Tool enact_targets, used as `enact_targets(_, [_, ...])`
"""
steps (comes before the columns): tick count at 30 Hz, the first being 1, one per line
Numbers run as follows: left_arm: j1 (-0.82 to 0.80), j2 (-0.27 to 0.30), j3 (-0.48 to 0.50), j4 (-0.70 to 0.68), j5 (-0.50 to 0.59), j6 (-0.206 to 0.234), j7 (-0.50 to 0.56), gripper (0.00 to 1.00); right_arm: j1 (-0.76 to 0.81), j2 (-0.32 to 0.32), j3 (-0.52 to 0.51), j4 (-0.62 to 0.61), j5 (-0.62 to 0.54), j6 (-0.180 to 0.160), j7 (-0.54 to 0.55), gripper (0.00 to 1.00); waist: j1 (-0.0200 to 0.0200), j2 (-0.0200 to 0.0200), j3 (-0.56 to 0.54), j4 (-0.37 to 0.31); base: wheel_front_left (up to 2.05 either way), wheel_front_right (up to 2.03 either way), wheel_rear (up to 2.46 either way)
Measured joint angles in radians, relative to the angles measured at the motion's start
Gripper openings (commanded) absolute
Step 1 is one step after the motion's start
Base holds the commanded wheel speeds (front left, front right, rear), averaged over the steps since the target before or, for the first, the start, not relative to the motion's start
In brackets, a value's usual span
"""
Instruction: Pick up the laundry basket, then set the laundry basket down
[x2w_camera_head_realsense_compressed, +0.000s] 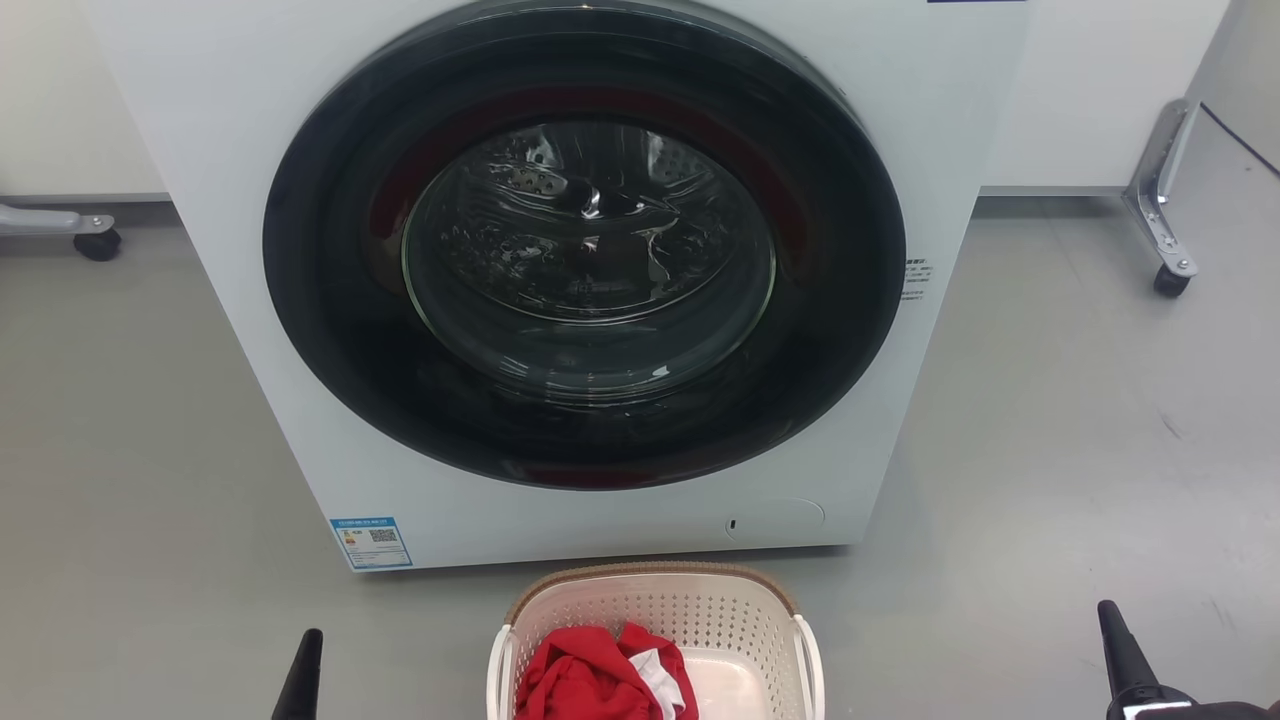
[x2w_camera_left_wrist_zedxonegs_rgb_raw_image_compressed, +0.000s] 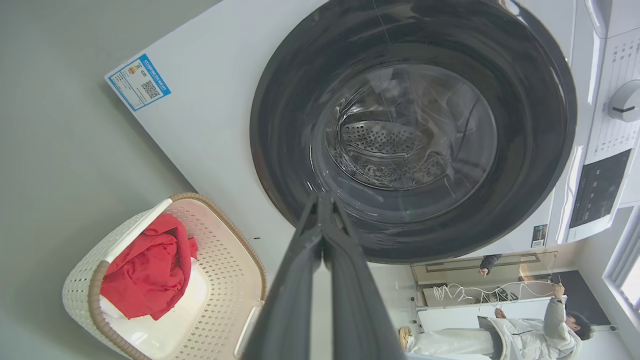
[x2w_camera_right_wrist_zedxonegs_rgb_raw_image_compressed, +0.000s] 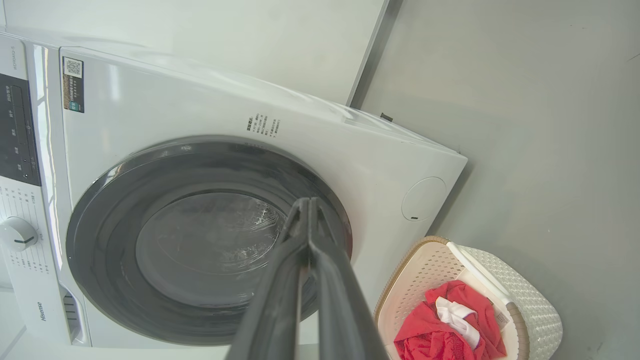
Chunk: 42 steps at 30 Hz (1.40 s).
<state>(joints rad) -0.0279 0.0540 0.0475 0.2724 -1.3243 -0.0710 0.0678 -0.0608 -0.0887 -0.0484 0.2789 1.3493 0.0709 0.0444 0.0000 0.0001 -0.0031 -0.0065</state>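
Note:
The laundry basket (x2w_camera_head_realsense_compressed: 720, 615) stands on the grey floor just in front of the washing machine, cream-white with perforated walls and a brown rim. Red and white clothes (x2w_camera_head_realsense_compressed: 600, 680) lie inside it. The basket (x2w_camera_left_wrist_zedxonegs_rgb_raw_image_compressed: 225, 280) sits low and left in the left wrist view, and the same basket (x2w_camera_right_wrist_zedxonegs_rgb_raw_image_compressed: 525, 300) sits low and right in the right wrist view. My left gripper (x2w_camera_head_realsense_compressed: 305, 670) is left of the basket and well apart from it. My right gripper (x2w_camera_head_realsense_compressed: 1118, 640) is off to its right. Both are shut with nothing held, as the left gripper (x2w_camera_left_wrist_zedxonegs_rgb_raw_image_compressed: 322, 200) and right gripper (x2w_camera_right_wrist_zedxonegs_rgb_raw_image_compressed: 307, 202) tips meet.
A white front-loading washing machine (x2w_camera_head_realsense_compressed: 250, 150) with a shut dark glass door (x2w_camera_head_realsense_compressed: 590, 250) rises directly behind the basket. Wheeled metal frame legs (x2w_camera_head_realsense_compressed: 1160, 210) stand at the far right, and a caster (x2w_camera_head_realsense_compressed: 95, 240) at the far left. A person (x2w_camera_left_wrist_zedxonegs_rgb_raw_image_compressed: 525, 330) shows beyond the machine.

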Motion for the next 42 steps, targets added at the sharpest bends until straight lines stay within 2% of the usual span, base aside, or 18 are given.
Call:
enact_targets(20, [-0.049,-0.011,0.043,0.022,-0.259,-0.046,0.046,0.00,-0.025,0.042,-0.083,0.020,0.242,0.046,0.069,0.00,0.0001,0.0000,0.005,0.006,0.00,0.00,0.00])
enact_targets(42, [-0.052,-0.012,0.044,0.023,-0.275,-0.053,0.046,0.00,-0.032,0.044,-0.085,0.020,0.246,0.050,0.069,0.00,0.0001,0.0000,0.005,0.006,0.00,0.00,0.00])
